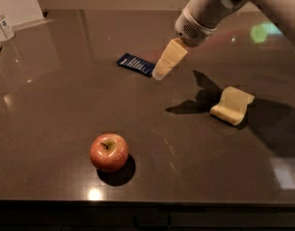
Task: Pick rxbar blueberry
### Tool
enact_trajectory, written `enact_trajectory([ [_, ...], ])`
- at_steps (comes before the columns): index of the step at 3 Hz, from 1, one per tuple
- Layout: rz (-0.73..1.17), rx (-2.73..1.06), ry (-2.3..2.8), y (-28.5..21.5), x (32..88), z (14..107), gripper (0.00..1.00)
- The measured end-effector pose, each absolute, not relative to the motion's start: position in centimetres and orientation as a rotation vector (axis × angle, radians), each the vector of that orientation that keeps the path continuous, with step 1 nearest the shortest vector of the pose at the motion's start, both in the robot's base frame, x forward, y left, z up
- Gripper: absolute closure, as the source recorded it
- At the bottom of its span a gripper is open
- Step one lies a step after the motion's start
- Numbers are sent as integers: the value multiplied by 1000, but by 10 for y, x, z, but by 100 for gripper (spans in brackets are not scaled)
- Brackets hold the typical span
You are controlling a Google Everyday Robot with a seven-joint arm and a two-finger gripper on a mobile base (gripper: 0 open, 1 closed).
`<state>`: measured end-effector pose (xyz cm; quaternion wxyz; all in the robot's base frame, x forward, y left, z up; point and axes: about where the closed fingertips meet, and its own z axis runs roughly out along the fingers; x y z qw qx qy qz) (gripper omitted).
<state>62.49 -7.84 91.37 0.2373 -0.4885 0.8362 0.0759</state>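
Gripper: my gripper [159, 73] hangs well above the far middle of the table [60, 109]. Its tip overlaps the right-hand end of the blue bar [133, 62] in the view, but is still well above it. It does not touch the wrapper.
Gripper state: it is open, though from here it reads as one pale block. I judge it holds nothing.
Arm: the white arm [210, 11] comes in from the upper right and slants down to the left.
Blue bar: flat on the table, in a dark navy wrapper with rows of white lettering, just left of the gripper tip.
Yellow block [232, 105]: to the right of the gripper, well apart from the bar.
Apple [109, 151]: near the front edge, well apart from everything else.
Bottle [3, 27]: at the far left corner.
Done: the approach is still under way, with the gripper well above the table.
Left: settle over the bar, close on it, and lift. The bar is not yet picked.
Watch: a thin bar on a glossy top may skid instead of seating in the grip.
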Motion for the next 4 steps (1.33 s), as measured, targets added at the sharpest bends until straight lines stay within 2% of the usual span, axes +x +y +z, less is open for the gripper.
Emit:
enact_trajectory([
  [1,276,-1300,2259,-52,647,899,0],
  [4,309,-1249,2257,-40,668,886,0],
])
